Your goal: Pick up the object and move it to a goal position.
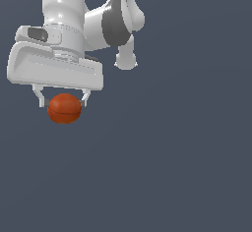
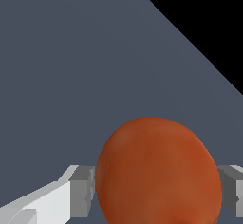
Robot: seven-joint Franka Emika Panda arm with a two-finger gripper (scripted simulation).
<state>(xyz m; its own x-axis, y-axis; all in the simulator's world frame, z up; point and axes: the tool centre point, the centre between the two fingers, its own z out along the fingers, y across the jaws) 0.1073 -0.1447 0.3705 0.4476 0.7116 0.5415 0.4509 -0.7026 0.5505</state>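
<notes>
The object is a small orange-red ball with a thin dark seam, seen at the exterior view's left. My white gripper hangs over it with one finger on each side, shut on the ball. In the wrist view the ball fills the space between the two grey fingertips, which press against its sides. No goal marker shows in either view.
A flat dark grey-blue surface spreads under everything. In the wrist view its edge runs diagonally, with black beyond it. The white arm rises behind the gripper.
</notes>
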